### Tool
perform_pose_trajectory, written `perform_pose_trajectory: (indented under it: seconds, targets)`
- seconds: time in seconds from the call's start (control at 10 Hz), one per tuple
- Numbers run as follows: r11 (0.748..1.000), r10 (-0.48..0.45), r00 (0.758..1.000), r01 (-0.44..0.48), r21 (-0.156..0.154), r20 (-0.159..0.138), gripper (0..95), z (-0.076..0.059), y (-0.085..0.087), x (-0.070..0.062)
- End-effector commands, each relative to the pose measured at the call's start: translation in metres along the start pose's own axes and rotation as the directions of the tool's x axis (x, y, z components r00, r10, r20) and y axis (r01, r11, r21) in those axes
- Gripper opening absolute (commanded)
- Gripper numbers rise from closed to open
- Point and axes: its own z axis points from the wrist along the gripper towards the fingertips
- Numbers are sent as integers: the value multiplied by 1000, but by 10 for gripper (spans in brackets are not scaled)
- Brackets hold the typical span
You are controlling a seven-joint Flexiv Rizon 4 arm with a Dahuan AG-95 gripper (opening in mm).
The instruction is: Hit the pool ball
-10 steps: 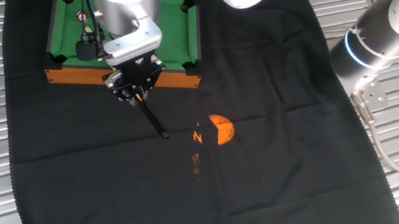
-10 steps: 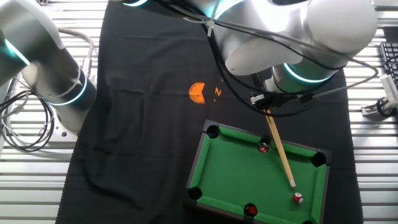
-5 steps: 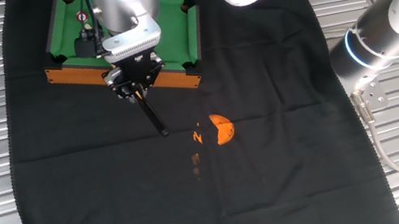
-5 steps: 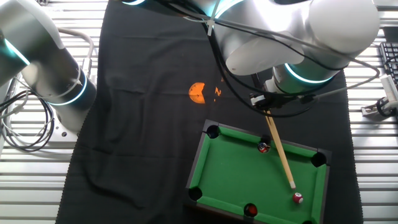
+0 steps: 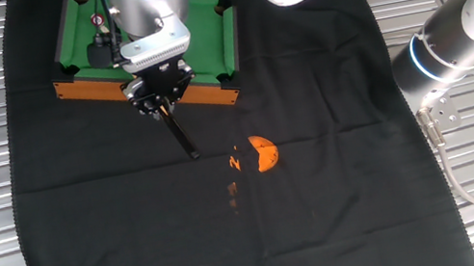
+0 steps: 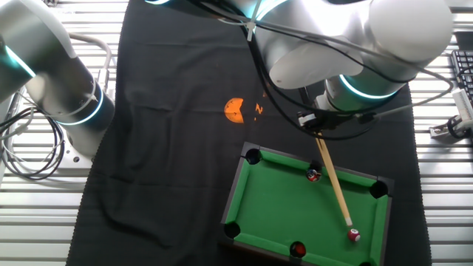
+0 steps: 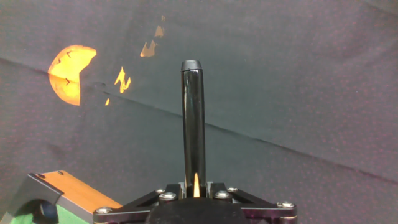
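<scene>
Right now, live at the felt:
Claw: the gripper [image 5: 160, 102] is clamped tight on the cue stick [image 6: 332, 179], hanging over the near rail of the toy pool table [image 6: 281, 214].
Cue: slanted, pale shaft running down across the green from about 11 o'clock to 5 o'clock in the other fixed view; its dark butt [image 7: 193, 118] sticks straight up toward 12 o'clock in the hand view.
Cue tip: low on the felt, just beside the pool ball [image 6: 354, 236], which sits at roughly 5 o'clock from it; touching or apart, I cannot tell.
Pool ball: bright red with a white spot, near the table's corner at 4 o'clock in that view.
Other balls: a darker red ball [image 6: 313, 175] near the rail right beside the cue shaft, and another red one [image 6: 298, 250] by the pocket at 6 o'clock.
Cloth: black cloth [image 5: 328, 205] under everything.
Printed mark: orange print on the cloth at 4 o'clock from the claw.
</scene>
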Motion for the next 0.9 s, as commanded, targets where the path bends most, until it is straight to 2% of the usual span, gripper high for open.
perform_pose_trajectory:
  seconds: [0.1,0.2,0.9]
  targets:
    - [1000,-3,1000,3,-1,1,0,-1,1,2]
    - [1000,-3,1000,3,-2,-5,0,-2,1,4]
    - [1000,-5,1000,5,1,7,0,-7,4,11]
